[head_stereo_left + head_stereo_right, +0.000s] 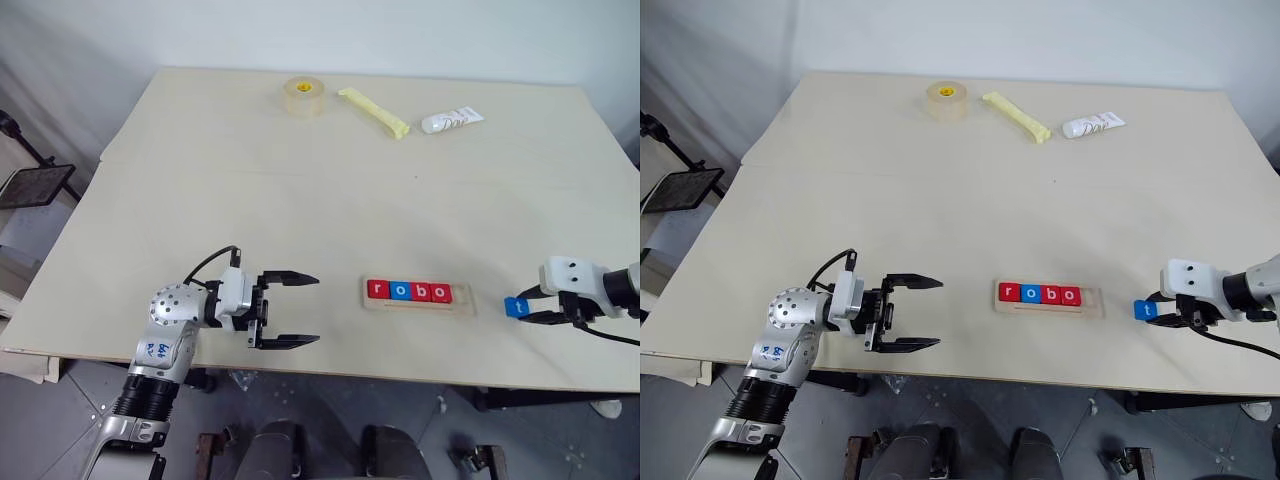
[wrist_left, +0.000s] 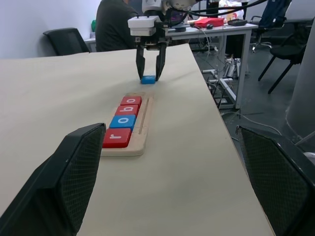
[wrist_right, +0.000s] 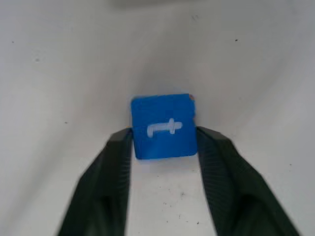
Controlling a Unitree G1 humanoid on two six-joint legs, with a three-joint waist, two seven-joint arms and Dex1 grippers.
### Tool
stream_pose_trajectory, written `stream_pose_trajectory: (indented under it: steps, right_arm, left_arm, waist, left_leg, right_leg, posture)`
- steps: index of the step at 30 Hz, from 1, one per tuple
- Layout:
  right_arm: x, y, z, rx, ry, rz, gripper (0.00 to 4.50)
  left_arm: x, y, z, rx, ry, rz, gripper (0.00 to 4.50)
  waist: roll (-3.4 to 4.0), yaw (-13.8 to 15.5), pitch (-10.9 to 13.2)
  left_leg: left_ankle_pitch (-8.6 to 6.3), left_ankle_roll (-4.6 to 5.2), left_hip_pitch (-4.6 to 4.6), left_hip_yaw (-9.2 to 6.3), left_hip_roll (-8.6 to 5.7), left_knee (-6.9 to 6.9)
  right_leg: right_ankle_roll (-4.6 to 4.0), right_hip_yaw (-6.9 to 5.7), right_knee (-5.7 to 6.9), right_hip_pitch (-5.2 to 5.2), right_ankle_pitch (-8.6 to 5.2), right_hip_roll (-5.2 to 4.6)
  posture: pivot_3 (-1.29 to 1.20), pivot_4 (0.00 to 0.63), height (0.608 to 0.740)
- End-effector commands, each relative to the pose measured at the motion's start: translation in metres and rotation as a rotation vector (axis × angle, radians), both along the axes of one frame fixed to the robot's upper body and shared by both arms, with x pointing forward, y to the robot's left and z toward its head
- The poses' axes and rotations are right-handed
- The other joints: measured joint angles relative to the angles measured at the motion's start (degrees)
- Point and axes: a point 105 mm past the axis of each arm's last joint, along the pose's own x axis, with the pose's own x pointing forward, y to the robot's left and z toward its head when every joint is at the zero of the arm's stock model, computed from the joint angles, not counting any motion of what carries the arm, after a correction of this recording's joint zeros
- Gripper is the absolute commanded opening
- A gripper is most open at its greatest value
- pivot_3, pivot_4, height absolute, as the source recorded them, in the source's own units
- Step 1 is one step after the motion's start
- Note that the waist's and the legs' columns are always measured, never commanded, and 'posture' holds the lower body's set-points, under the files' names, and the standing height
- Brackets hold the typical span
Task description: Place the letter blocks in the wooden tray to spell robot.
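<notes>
Four letter blocks [image 1: 408, 291], reading r, o, b, o in red, blue, red, red, are seated in the wooden tray [image 1: 416, 302] near the front edge of the worktop [image 1: 330, 200], with the last place at its right end left bare. The blue t block [image 3: 163, 126] is pinched between the fingers of the right claw [image 1: 527, 306], on the worktop to the right of the tray and apart from it. The left claw [image 1: 297, 310] is held wide open with nothing in it, left of the tray and pointed toward it.
</notes>
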Motion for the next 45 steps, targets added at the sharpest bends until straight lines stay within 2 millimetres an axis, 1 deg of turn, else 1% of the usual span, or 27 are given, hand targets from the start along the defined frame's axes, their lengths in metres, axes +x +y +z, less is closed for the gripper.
stream_pose_trajectory:
  steps: [1, 4, 5, 8, 11, 14, 20, 23, 27, 38, 41, 45]
  right_arm:
    - [0.008, 0.003, 0.009, 0.059, -0.039, -0.048, 1.46]
    - [0.010, 0.007, 0.019, 0.086, -0.057, -0.061, 1.46]
    - [0.011, 0.011, 0.025, 0.112, -0.068, -0.069, 1.46]
    - [0.014, 0.035, 0.048, 0.191, -0.083, -0.056, 1.46]
    - [0.014, 0.052, 0.057, 0.220, -0.081, -0.059, 1.46]
    - [0.012, 0.061, 0.053, 0.145, -0.051, -0.042, 1.46]
    - [0.011, 0.066, 0.045, 0.054, -0.006, -0.010, 1.46]
    - [0.014, 0.069, 0.038, 0.014, 0.018, 0.016, 1.46]
    - [0.016, 0.073, 0.031, 0.005, 0.036, 0.033, 1.46]
    - [0.021, 0.083, 0.024, -0.015, 0.056, 0.071, 1.46]
    - [0.021, 0.088, 0.024, -0.002, 0.058, 0.081, 1.46]
    - [0.021, 0.091, 0.024, 0.010, 0.059, 0.088, 1.46]
  left_arm:
    - [-0.001, -0.004, 0.003, 0.005, -0.026, -0.019, 4.50]
    - [0.001, -0.006, 0.002, 0.007, -0.028, -0.027, 4.50]
    - [0.003, -0.007, 0.002, 0.008, -0.028, -0.031, 4.50]
    - [0.008, -0.013, 0.001, 0.010, -0.032, -0.047, 4.50]
    - [0.011, -0.016, 0.000, 0.005, -0.036, -0.058, 4.50]
    - [0.014, -0.019, 0.000, 0.002, -0.040, -0.067, 4.50]
    - [0.016, -0.022, -0.002, -0.003, -0.045, -0.071, 4.50]
    - [0.014, -0.022, -0.003, -0.008, -0.047, -0.066, 4.50]
    - [0.013, -0.021, -0.005, -0.012, -0.048, -0.054, 4.50]
    - [0.012, -0.022, -0.006, -0.019, -0.051, -0.031, 4.50]
    - [0.013, -0.022, -0.006, -0.021, -0.051, -0.027, 4.50]
    - [0.014, -0.024, -0.006, -0.023, -0.053, -0.023, 4.50]
  waist:
    - [0.00, 0.0, 0.0]
    - [0.01, -0.1, 0.0]
    - [0.02, 0.0, 0.0]
    - [0.08, 0.0, 0.0]
    - [0.07, 0.1, 0.0]
    - [0.07, 0.3, 0.0]
    - [0.06, 0.2, 0.0]
    - [0.07, 0.1, 0.0]
    - [0.06, 0.1, 0.0]
    - [0.06, 0.1, 0.0]
    - [0.06, 0.1, 0.0]
    - [0.06, 0.1, 0.0]
  left_leg:
    - [0.00, 0.00, 0.00, 0.00, 0.01, 0.00]
    - [0.00, -0.01, -0.01, 0.01, 0.02, 0.00]
    - [0.00, -0.02, -0.01, 0.01, 0.01, 0.00]
    - [0.00, -0.02, -0.06, 0.03, 0.01, 0.00]
    - [0.00, -0.02, -0.05, 0.01, 0.01, 0.00]
    - [-0.01, -0.03, -0.07, -0.03, -0.01, -0.01]
    - [-0.02, -0.02, -0.13, -0.12, -0.07, -0.01]
    - [-0.01, -0.03, -0.13, -0.10, -0.05, -0.01]
    - [-0.01, -0.03, -0.13, -0.10, -0.03, -0.01]
    - [-0.01, -0.03, -0.13, -0.12, -0.04, -0.01]
    - [-0.01, -0.03, -0.13, -0.11, -0.04, -0.01]
    - [-0.01, -0.03, -0.13, -0.11, -0.04, -0.01]
  right_leg:
    - [0.00, -0.01, 0.00, 0.00, 0.00, 0.01]
    - [0.00, 0.00, 0.01, -0.03, 0.00, 0.01]
    - [0.00, 0.01, 0.01, -0.04, 0.00, 0.01]
    - [0.00, 0.02, 0.02, -0.10, 0.00, 0.01]
    - [0.00, 0.00, 0.06, -0.11, 0.00, 0.01]
    - [0.00, -0.01, 0.06, -0.11, 0.00, 0.01]
    - [0.00, -0.05, 0.05, -0.13, 0.00, -0.02]
    - [0.00, -0.05, 0.05, -0.15, 0.00, 0.00]
    - [0.00, -0.05, 0.06, -0.16, 0.00, 0.00]
    - [0.00, -0.07, 0.07, -0.15, 0.00, 0.00]
    - [0.00, -0.07, 0.06, -0.15, 0.00, 0.00]
    - [0.00, -0.07, 0.07, -0.15, 0.00, 0.00]
  posture:
    - [0.00, 0.150, 0.740]
    - [0.00, 0.150, 0.740]
    - [0.00, 0.150, 0.740]
    - [0.00, 0.150, 0.740]
    - [0.00, 0.150, 0.740]
    - [0.00, 0.150, 0.740]
    - [0.00, 0.150, 0.740]
    - [0.00, 0.150, 0.740]
    - [0.00, 0.150, 0.740]
    - [0.00, 0.150, 0.740]
    - [0.00, 0.150, 0.740]
    - [0.00, 0.150, 0.740]
